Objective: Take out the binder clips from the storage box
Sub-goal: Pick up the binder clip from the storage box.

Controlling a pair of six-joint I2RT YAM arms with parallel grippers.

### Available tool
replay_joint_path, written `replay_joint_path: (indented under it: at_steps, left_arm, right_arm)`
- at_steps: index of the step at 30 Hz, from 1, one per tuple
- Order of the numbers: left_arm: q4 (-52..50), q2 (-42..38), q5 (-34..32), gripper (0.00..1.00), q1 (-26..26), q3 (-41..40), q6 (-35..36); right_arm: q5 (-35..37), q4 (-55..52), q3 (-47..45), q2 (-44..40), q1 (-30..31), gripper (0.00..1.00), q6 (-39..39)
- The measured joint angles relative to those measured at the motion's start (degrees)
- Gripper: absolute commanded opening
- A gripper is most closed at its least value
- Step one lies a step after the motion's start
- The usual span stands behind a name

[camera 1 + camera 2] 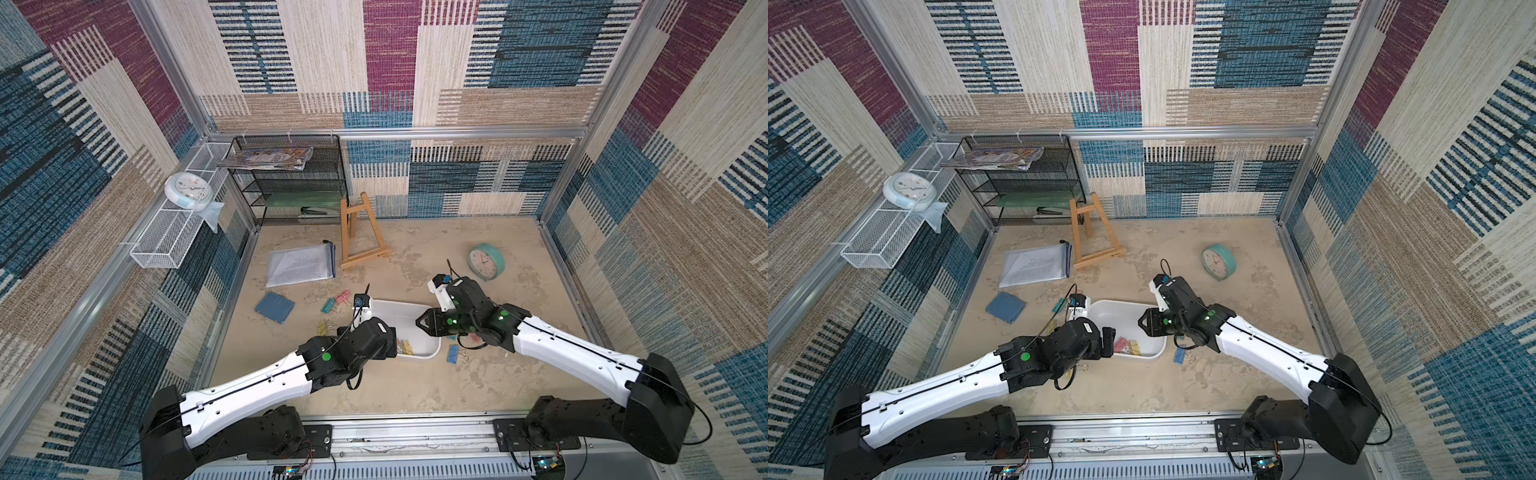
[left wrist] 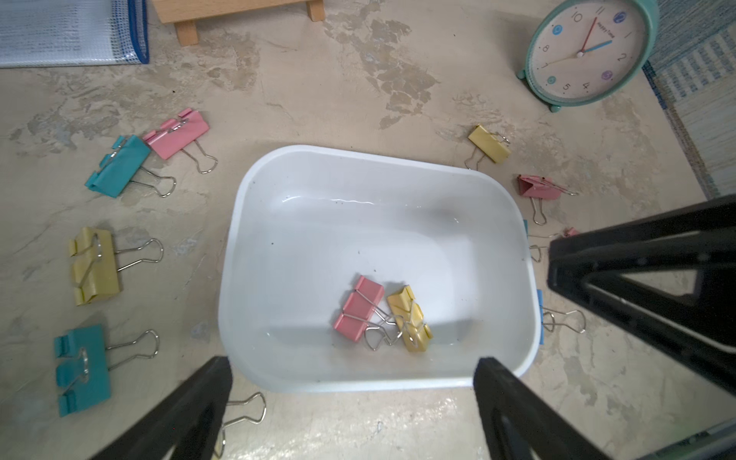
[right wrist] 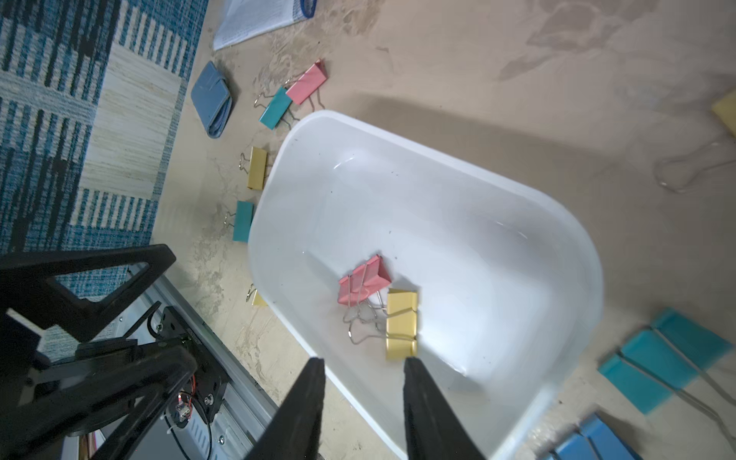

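Note:
The storage box (image 1: pixel 432 351) (image 1: pixel 1100 309) (image 2: pixel 370 153) (image 3: pixel 438 151) is a shallow white tub at mid-table. Two binder clips lie together inside it near its front wall, a pink one (image 2: pixel 358 308) (image 3: pixel 364 278) and a yellow one (image 2: pixel 410 318) (image 3: pixel 402 322). My left gripper (image 2: pixel 354 374) (image 1: pixel 1106 343) hangs wide open and empty over the tub's front rim. From the right side, my right gripper (image 3: pixel 364 360) (image 1: pixel 419 322) reaches over the tub, its jaws partly apart with nothing between them. Several more clips lie on the table around the tub, such as teal (image 2: pixel 117 167) and yellow (image 2: pixel 95 267).
A teal clock (image 1: pixel 486 259) stands at the back right. A wooden easel (image 1: pixel 359 232) and a document pouch (image 1: pixel 299 266) sit behind the tub, with a blue pad (image 1: pixel 274 307) to its left. A black mesh rack (image 1: pixel 291 183) and a white wire basket (image 1: pixel 174 224) line the far left.

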Motion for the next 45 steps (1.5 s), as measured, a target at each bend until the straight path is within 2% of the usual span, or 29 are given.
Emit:
replay_joint_path:
  at_steps: [7, 13, 20, 27, 34, 45]
  left_arm:
    - [-0.87, -4.28, -2.21, 0.99, 2.73, -3.78, 0.39]
    - [-0.7, -7.02, -2.43, 0.99, 5.25, -6.47, 0.39]
    - [0.74, -6.88, -1.64, 0.99, 6.8, -6.82, 0.98]
    - [1.11, -6.49, -1.09, 0.99, 7.3, -6.78, 1.42]
    - [1.11, -6.49, -1.01, 0.99, 7.61, -6.62, 1.73]
    - [1.11, -6.43, -0.31, 0.99, 7.87, -6.32, 1.9]
  right_arm:
    - [3.61, -5.16, 9.35, 14.53, 5.27, 0.41, -3.58]
    - [4.22, -8.52, 12.68, 21.49, 6.97, 0.47, -4.48]
    - [3.96, -11.58, 16.11, 26.58, 7.78, 0.36, -5.35]
    - [7.17, -14.16, 16.65, 26.45, 7.85, 0.33, -5.86]
    - [12.44, -17.42, 16.52, 23.76, 7.76, 0.35, -5.79]
    - [14.86, -20.17, 16.11, 22.21, 7.78, 0.36, -6.01]
